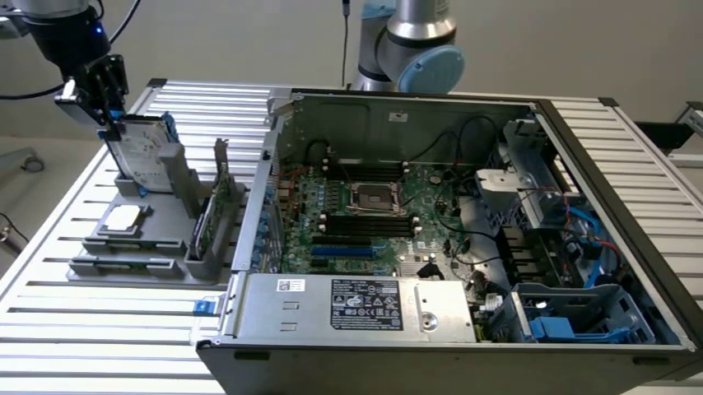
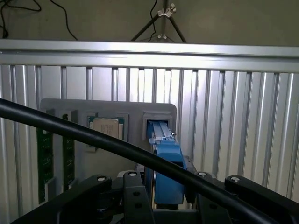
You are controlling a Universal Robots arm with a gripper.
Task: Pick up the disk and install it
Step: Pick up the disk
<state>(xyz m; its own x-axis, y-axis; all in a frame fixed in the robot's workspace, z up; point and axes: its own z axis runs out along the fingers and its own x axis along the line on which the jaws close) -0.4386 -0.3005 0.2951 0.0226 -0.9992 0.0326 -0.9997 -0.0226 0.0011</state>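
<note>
- The disk stands on edge in a slot at the far end of the grey rack, on the exterior view's left. It is well apart from the open computer case.
- Upright like that, its top edge sticks up clear of the rack, which to my eye is the point: there is something to take hold of from above.
- The gripper hangs right over that top edge, pointing straight down at the disk.
- From the wrist view the disk's blue frame runs straight down into the rack's slot, with the gripper astride its near end.
- The jaws stand apart, one on each side of the frame. I see no squeeze on it, and the disk sits fully in its slot, so I'd say nothing is lifted yet.
- A black cable sags across the wrist view in front of the rack; it looks like the arm's own lead, hanging clear of the disk.
- Next along the rack, the small square chip lies flat in its own recess, and green boards stand in further slots. Each part has its own seat, so the one being reached for is not crowded.
- The case lies on its side with the cover off, its insides facing up. I take it that way round is for reaching in from above.
- The install has not begun.
</note>
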